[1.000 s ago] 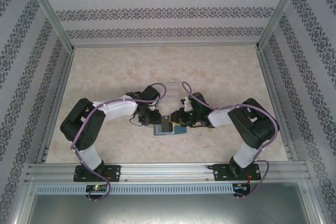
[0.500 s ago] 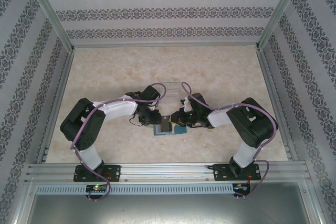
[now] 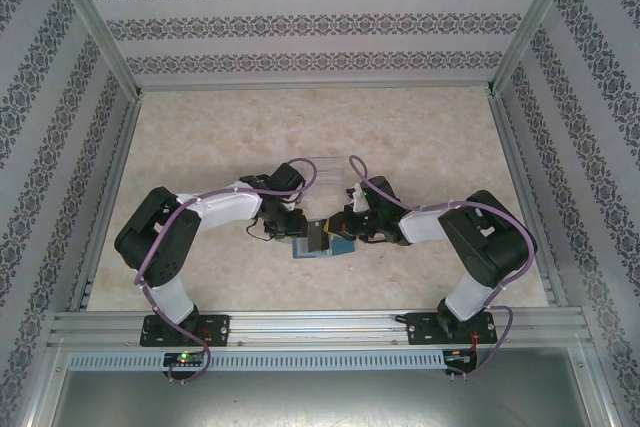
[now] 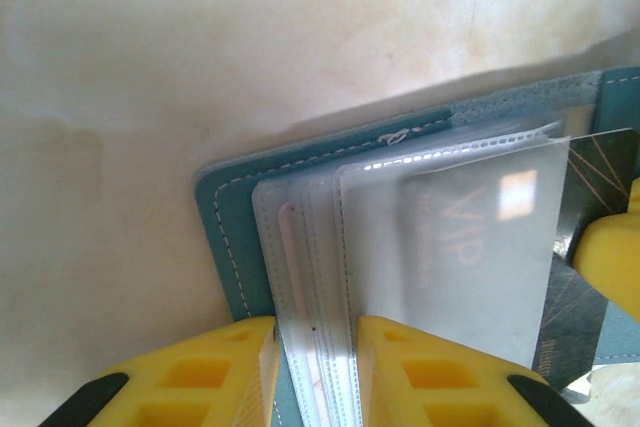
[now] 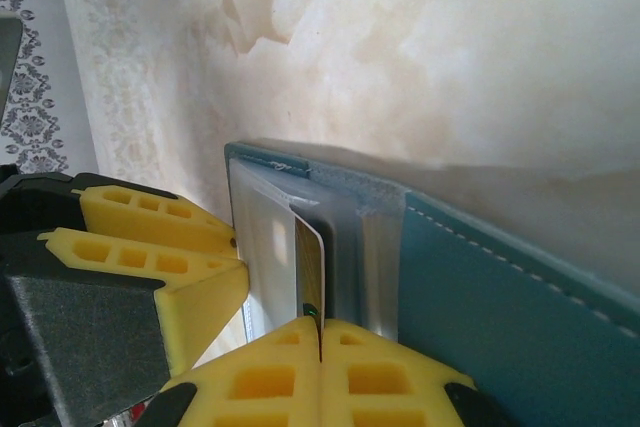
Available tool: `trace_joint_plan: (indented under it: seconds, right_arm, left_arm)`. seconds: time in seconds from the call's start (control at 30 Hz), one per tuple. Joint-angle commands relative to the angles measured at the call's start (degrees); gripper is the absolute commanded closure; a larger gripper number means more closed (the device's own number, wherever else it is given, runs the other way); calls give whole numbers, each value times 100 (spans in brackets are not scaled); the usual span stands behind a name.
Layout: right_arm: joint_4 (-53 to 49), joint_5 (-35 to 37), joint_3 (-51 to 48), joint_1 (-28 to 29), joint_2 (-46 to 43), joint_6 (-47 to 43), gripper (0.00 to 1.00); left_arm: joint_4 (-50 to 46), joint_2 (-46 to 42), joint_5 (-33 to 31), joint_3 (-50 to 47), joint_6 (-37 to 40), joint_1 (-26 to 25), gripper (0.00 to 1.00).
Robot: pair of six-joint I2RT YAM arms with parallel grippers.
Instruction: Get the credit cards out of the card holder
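The teal card holder point(image 3: 322, 245) lies open on the table between both arms. My left gripper point(image 4: 315, 332) is part open around its stack of clear sleeves point(image 4: 310, 277), next to the teal cover point(image 4: 228, 237). One sleeve shows a pale credit card marked VIP point(image 4: 470, 247). My right gripper point(image 5: 320, 329) is shut on the edge of a dark credit card with gold lines point(image 5: 309, 267) that stands out of a sleeve. The teal cover point(image 5: 500, 287) lies to its right. From above, the left gripper point(image 3: 296, 228) and the right gripper point(image 3: 342, 230) meet over the holder.
A clear square sheet point(image 3: 322, 164) lies just beyond the grippers. The left gripper's yellow fingers point(image 5: 150, 237) stand close beside the right gripper. Metal frame rails point(image 3: 320, 322) and patterned walls bound the pale marble-look table point(image 3: 420, 137).
The right gripper's jaws have closed onto the dark card's edge, and the right arm's elbow has shifted slightly right. The left arm and the holder have not moved.
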Motion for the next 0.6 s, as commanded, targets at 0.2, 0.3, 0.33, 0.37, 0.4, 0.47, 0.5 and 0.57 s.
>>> trace_joint_plan:
  seconds: [0.2,0.3,0.33,0.37,0.4,0.47,0.5,0.57]
  right_arm:
    - [-471,266,-132,-72,-248,-272,99]
    - [-601,300,-120,-90,-314,-330,99]
    - [-638,317,-117,-99,-331,-349,99]
    - [-665,325,-119,-99,-356,-371,100]
    - [-683,328,-124,-109,-375,-380,100]
    - [-770,332,-109,-127,-426,-410,100]
    - [-812,345,-94,-127,-460,-427,100]
    - [-948,389,-77,-133,-545,-488,100]
  left_arm:
    - [-297,90,-437,-210,132,-74,73]
    - [-310,65,-457,-215,123,-73,73]
    - [-315,45,-465,-211,115,-72,73]
    - [-319,32,-465,-210,114,-76,73]
    - [-316,14,-461,-207,111,-71,73]
    - [-323,-14,-482,-219,105,-73,73]
    - [-318,-23,-478,-223,110,-77,73]
    - [-332,-32,-506,-224,124,-72,73]
